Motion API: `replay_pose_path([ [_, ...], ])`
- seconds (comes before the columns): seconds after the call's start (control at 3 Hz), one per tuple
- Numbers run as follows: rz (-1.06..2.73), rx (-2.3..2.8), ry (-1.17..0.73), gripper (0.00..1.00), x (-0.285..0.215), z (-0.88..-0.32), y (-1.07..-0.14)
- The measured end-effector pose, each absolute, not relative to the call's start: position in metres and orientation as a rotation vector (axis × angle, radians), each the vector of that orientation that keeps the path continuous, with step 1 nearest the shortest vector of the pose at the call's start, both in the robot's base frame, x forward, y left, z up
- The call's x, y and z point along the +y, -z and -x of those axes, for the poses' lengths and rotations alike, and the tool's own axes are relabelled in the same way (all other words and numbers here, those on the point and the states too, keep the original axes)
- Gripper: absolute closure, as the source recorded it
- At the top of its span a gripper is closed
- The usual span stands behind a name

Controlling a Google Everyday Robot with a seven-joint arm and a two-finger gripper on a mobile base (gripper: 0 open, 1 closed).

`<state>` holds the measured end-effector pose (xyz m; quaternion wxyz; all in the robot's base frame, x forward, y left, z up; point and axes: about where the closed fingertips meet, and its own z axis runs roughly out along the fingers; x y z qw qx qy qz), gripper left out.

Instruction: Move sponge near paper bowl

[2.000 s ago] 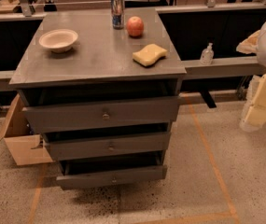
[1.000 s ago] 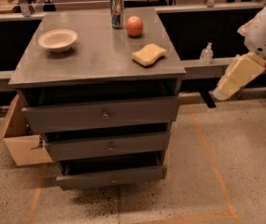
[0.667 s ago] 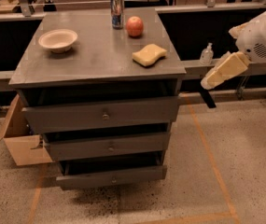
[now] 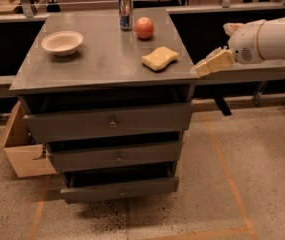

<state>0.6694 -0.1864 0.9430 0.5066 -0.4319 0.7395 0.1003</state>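
The pale yellow sponge (image 4: 160,58) lies on the grey cabinet top (image 4: 102,59), near its right edge. The off-white paper bowl (image 4: 62,42) sits at the back left of the same top, well apart from the sponge. My gripper (image 4: 202,67) reaches in from the right on a white arm. Its tan fingers are just off the cabinet's right edge, well above the height of the top, a short way right of the sponge and not touching it. It holds nothing.
A red apple (image 4: 144,28) and a drink can (image 4: 125,12) stand at the back of the top, behind the sponge. The cabinet has three drawers (image 4: 112,124), slightly pulled out. A cardboard box (image 4: 19,149) sits on the floor at its left.
The gripper has come down a little and swung left, so its fingers are now beside the cabinet's right edge near the sponge. The sponge and bowl have not moved.
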Motion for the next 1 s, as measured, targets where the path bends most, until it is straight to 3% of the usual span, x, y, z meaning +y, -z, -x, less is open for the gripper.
replay_pose_path([
  [0.33, 1.042, 1.783, -0.242, 0.00, -0.186, -0.669, -0.943],
  [1.0, 1.045, 1.748, -0.418, 0.00, -0.134, -0.714, -0.910],
])
